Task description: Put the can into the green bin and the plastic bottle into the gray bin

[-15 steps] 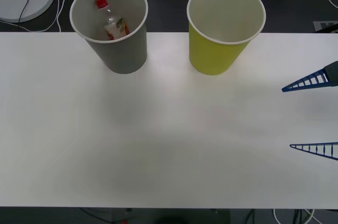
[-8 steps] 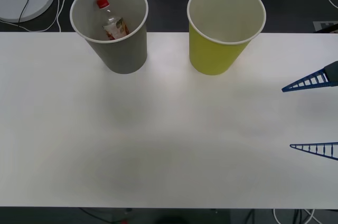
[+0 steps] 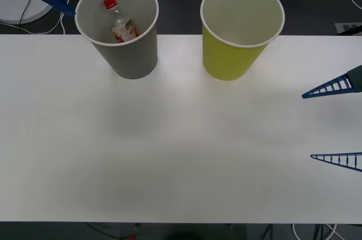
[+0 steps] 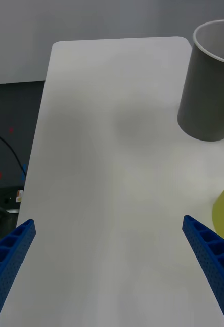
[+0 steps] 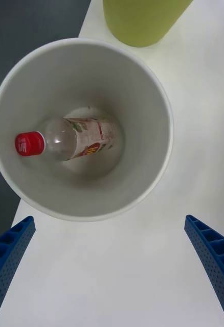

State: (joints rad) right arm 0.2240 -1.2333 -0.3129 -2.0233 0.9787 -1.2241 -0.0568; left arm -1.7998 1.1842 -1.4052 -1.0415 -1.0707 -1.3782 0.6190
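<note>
The small clear plastic bottle with a red cap (image 5: pixel 71 144) leans inside the large gray paper cup (image 3: pixel 131 59). The left pincer (image 5: pixel 112 271) hangs to the left of the cup, spread open and empty. The right pincer (image 3: pixel 335 124) gapes over the white table (image 3: pixel 181 155).

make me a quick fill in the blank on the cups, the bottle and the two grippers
1. The plastic bottle lies inside the ____ cup.
2. The bottle's screw cap is ____.
3. The green cup stands on the table with ____ inside it.
4. The right gripper hangs over the table's right side with its jaws ____, while the left gripper hovers just left of the gray cup.

Missing words: gray; red; nothing; open
</note>
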